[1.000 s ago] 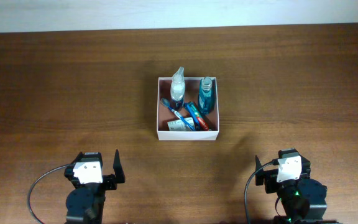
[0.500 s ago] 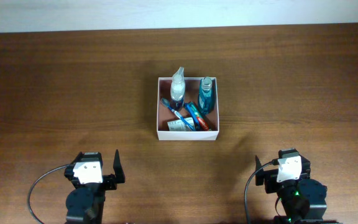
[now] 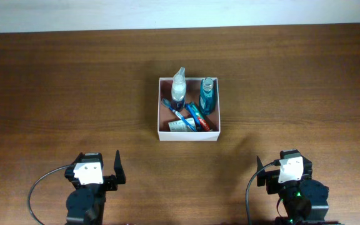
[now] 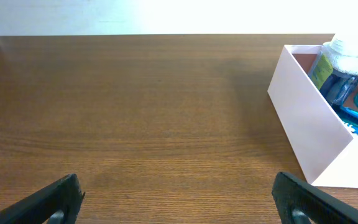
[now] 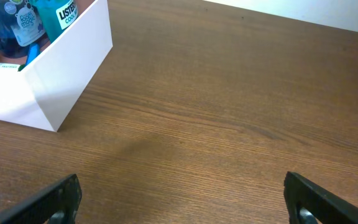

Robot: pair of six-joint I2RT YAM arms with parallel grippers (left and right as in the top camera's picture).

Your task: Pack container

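brown wood grain covers the table [image 3: 74, 81] from edge to edge. the container [image 3: 188, 135] sits near the middle of the table, slightly toward the far side, its white walls square to the table edges and its pinkish-brown floor showing at the left. inside it, a spray bottle [image 3: 179, 87] with a clear body and white top stands in the far left corner, and a teal mouthwash [image 3: 207, 97] stands in the far right corner. a blue toothbrush [image 3: 170, 107] lies slantwise from the spray bottle's foot toward the near side. a toothpaste [image 3: 200, 117] in blue, red and white lies slantwise beside it, running to the near right corner. a small white tube [image 3: 180, 125] lies along the near wall, partly under the toothbrush.

the left hand [image 4: 176, 202] is at the near left, well apart from the container, its black fingers spread wide with only bare table between them; it holds nothing. from its wrist view the container shows at the right, a corner turned toward the camera. the right hand [image 5: 182, 202] is at the near right, likewise wide and holding nothing, with the container's corner at the far left of its view.
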